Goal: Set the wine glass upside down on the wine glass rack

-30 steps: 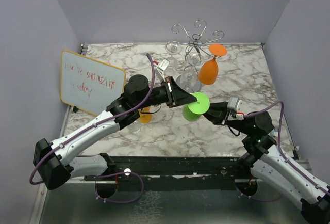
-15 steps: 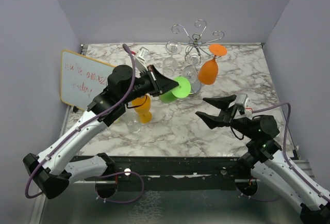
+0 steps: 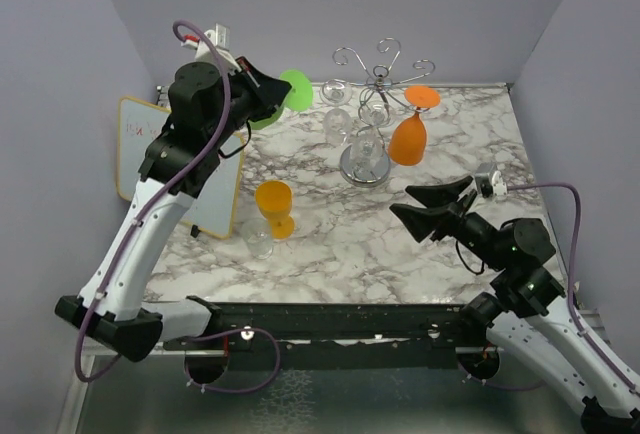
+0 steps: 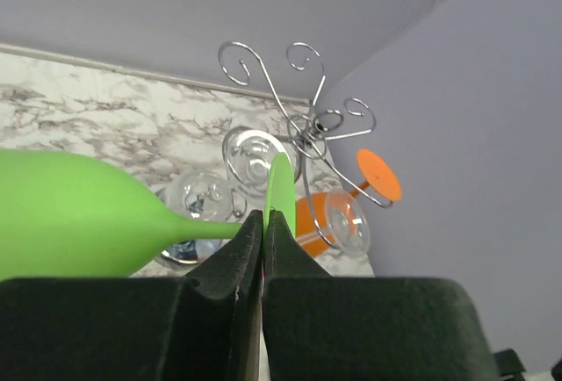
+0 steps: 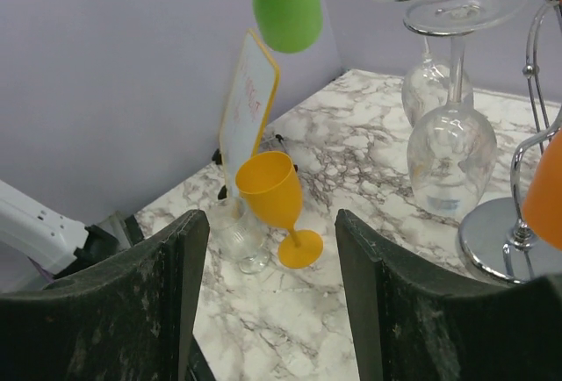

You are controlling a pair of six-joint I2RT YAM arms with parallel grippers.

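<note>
— Marble tabletop (image 3: 340,244) down there, but the green wine glass (image 3: 294,89) is nowhere near it. It's up in the air at the back left, about level with the curls of the wine glass rack (image 3: 380,72), foot turned toward them.
— Looks like plastic to me. Light, stiff, a bit slick; I doubt it would shatter.
— The left pincer (image 4: 262,227) has it pinched on the stem, right beside the foot. Sensible spot, I'd say: the foot stays free to slide into a curl.
— Half a second ago it was a little lower, in front of the rack.
— Yes, it's gone up and off to the left since. An orange glass (image 3: 405,139) and some clear glasses (image 5: 452,157) already hang there.
— And the right pincer (image 3: 400,200)?
— Spread wide, holding nothing, well apart toward the front. A second back it was right up at the green bowl.
</note>
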